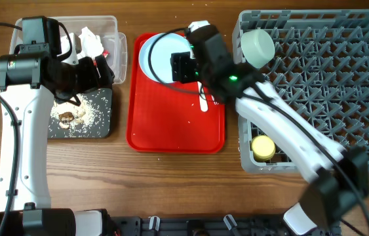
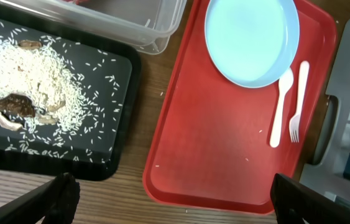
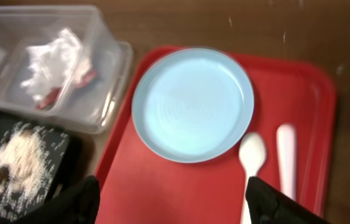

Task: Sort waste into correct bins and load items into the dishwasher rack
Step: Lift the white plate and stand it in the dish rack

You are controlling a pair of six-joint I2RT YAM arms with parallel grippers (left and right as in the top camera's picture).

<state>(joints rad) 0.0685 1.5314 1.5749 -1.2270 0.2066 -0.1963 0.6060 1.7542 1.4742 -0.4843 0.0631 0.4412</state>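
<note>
A pale blue plate [image 1: 150,56] [image 3: 192,102] [image 2: 249,37] lies at the far end of a red tray [image 1: 171,124]. A white spoon [image 3: 252,155] [image 2: 279,109] and a white fork [image 3: 286,162] [image 2: 298,102] lie to its right. My right gripper [image 1: 181,65] [image 3: 178,202] is open and empty above the plate. My left gripper [image 1: 97,71] [image 2: 175,205] is open and empty above the bins. The clear tub [image 1: 115,39] [image 3: 100,37] holds a crumpled napkin [image 3: 59,59] and a red wrapper [image 3: 53,96]. The black tub [image 1: 102,128] [image 2: 119,130] holds rice scraps [image 2: 25,87].
The grey dishwasher rack [image 1: 328,72] fills the right side. A pale green-white bowl [image 1: 257,46] sits in its far left corner and a yellow cup [image 1: 263,147] in its near left corner. My right arm reaches across the rack's left edge.
</note>
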